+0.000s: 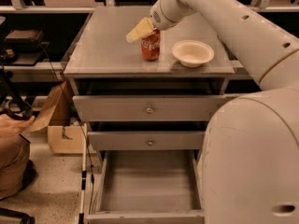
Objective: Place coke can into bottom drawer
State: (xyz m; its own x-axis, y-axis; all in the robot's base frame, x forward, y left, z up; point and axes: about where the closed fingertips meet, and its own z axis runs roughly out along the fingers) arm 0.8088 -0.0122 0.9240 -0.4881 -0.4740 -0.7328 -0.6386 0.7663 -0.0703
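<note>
Looking through the camera view, we see the coke can [150, 47] standing upright on the cabinet top [105, 48], just left of the cream bowl [193, 53] and apart from it. We find the gripper [139, 31] at the can's upper left, right by its silver top; we cannot tell whether it is spread or closed. Below two shut knobbed drawers [149, 109], the bottom drawer [149, 183] stands pulled out, its grey inside bare.

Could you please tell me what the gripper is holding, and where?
Cannot be told: the gripper is at the top of the coke can.
</note>
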